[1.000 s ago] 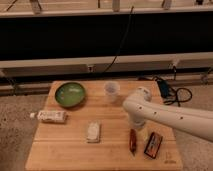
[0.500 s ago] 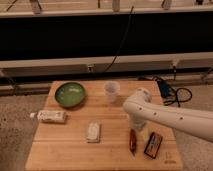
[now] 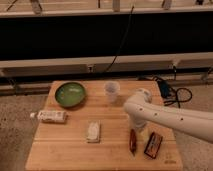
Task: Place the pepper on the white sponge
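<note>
The pepper (image 3: 132, 141) is a slim dark red piece lying on the wooden table (image 3: 60, 150), front right of centre, pointing towards the front edge. The white sponge (image 3: 93, 131) lies flat on the table to the left of the pepper, apart from it. My white arm reaches in from the right. My gripper (image 3: 139, 131) hangs down at its end, just above and to the right of the pepper's upper end. The gripper's lower part is hard to make out against the table.
A green bowl (image 3: 70, 94) stands at the back left and a clear plastic cup (image 3: 111, 91) at the back centre. A white capped tube (image 3: 51, 116) lies at the left edge. A black-and-orange packet (image 3: 153, 144) lies right of the pepper. Cables (image 3: 172, 92) lie on the floor behind.
</note>
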Controlling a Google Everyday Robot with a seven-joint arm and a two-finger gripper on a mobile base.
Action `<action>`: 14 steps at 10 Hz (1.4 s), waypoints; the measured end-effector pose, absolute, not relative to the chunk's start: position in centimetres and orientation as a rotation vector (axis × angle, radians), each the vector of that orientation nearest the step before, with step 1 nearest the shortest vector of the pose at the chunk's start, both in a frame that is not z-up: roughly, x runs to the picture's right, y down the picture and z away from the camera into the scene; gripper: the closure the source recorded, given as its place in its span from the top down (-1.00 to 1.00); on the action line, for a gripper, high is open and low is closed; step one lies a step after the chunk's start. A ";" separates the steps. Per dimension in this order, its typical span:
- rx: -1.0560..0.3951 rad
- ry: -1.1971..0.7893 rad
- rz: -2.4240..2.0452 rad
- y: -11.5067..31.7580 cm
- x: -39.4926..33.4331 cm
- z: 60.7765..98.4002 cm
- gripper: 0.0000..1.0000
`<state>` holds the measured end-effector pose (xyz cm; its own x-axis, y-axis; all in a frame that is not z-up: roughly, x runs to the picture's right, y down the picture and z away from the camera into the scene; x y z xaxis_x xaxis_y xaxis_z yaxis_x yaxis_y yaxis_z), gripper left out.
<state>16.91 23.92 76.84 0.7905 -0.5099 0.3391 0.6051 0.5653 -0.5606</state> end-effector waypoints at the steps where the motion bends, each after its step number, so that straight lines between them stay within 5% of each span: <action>1: -0.697 -0.173 -0.689 24.3 16.6 76.7 0.60; 7: -0.637 -0.322 -0.854 27.0 14.6 77.3 0.51; 14: -0.687 -0.336 -0.929 28.3 14.0 77.8 -0.87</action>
<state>13.96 28.30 77.80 0.5683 -0.6184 0.5428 0.8225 0.4092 -0.3949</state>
